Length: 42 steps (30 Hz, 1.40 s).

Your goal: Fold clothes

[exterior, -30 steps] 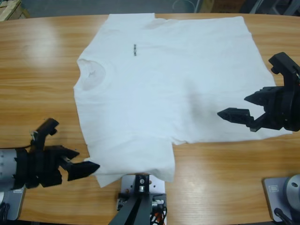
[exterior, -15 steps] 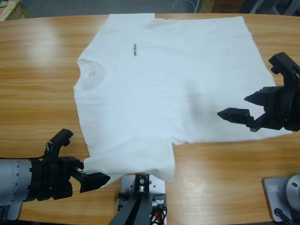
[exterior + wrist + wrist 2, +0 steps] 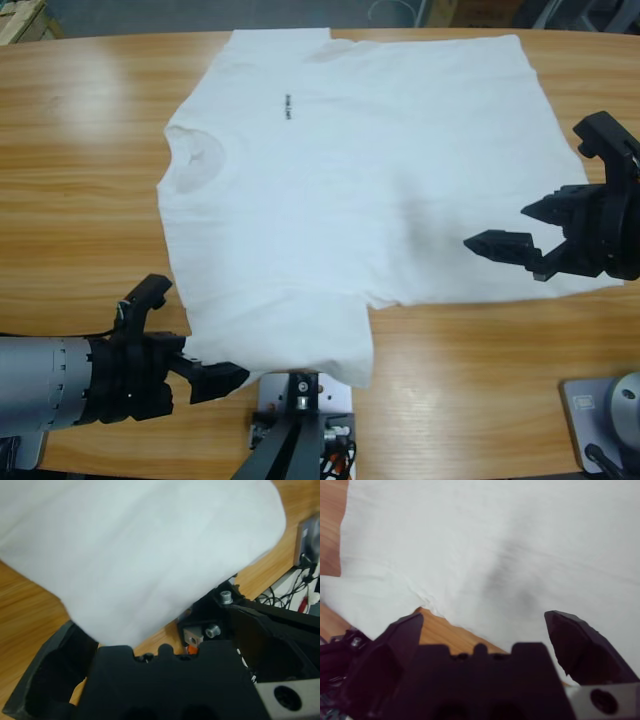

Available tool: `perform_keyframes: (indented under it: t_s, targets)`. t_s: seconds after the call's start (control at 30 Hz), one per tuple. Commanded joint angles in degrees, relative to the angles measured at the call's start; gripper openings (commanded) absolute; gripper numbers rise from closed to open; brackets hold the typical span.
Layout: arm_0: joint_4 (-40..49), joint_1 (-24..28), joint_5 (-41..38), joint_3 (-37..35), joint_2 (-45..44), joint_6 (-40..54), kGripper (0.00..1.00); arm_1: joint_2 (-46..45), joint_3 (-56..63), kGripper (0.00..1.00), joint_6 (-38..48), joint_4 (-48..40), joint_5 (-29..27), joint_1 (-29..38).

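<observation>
Shirt: the white T-shirt (image 3: 350, 190) lies spread flat on the wooden table (image 3: 80, 200), collar toward the left end, hem toward the right end, one sleeve reaching the far edge and the other hanging at the near edge by the rig post.

Left pincer: I've got the left gripper (image 3: 190, 350) at the near-left corner of the shirt, jaws spread and released, nothing gripped yet. In the left wrist view the sleeve cloth (image 3: 150, 555) drapes right over the gap between the jaws (one jaw looks to sit under the fabric, though I can't be sure).

Right pincer: the right gripper (image 3: 505, 230) hovers over the hem end, near the table's right end, jaws wide apart, empty. Its shadow falls on the cloth below.

Risk, left side: if I close now, I'd judge I may pinch only the top layer or just the sleeve edge, and the soft cotton could slip out on the lift.

Risk, near edge: the sleeve sits close to the rig post, so a low sweep could snag it.

Risk, right side: lifting one end alone would likely drag and skew the whole shirt.
</observation>
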Motion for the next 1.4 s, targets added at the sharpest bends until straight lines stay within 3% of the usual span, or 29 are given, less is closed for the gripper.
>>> perform_keyframes:
  t_s: [0.03, 0.1, 0.2, 0.33, 0.43, 0.47, 1.17, 1.3, 1.4]
  targets:
    - [-2.57, -0.48, 1.31, 1.18, 2.67, -0.52, 0.859, -0.64, 1.32, 1.0, 0.45, -0.12, -0.43, -0.5]
    - [-2.74, -0.48, 1.81, 1.44, 2.65, -0.52, 0.788, -0.48, 1.32, 1.0, 0.41, -0.12, -0.39, -0.5]
    - [-2.74, -0.47, 1.96, 2.09, 2.99, -0.61, 0.767, -0.24, 1.32, 1.0, 0.47, -0.12, -0.34, -0.5]
    - [-2.92, -0.33, 2.63, 2.27, 3.07, -0.52, 0.468, 0.08, 1.29, 1.0, 0.45, -0.12, -0.31, -0.5]
    - [-3.9, -0.34, 2.7, 2.32, 3.0, -0.41, 0.088, 0.19, 1.29, 1.0, 0.45, -0.12, -0.31, -0.5]
    - [-4.4, -0.33, 2.7, 2.37, 2.86, -0.18, 0.003, 0.2, 1.29, 1.0, 0.45, -0.12, -0.27, -0.5]
    - [-9.63, -0.13, 5.88, 3.41, -1.23, 7.66, 0.0, 0.54, 1.64, 0.992, 2.33, -0.47, -1.4, -0.5]
    - [-9.95, 3.75, 2.6, 3.6, -1.85, 10.47, 0.0, 0.01, 0.5, 0.991, 3.03, 1.41, -1.8, -1.4]
    - [-9.95, 7.9, 0.0, 3.69, -2.41, 12.74, 0.0, -0.13, -3.49, 1.0, 3.12, 8.04, 0.27, -4.97]
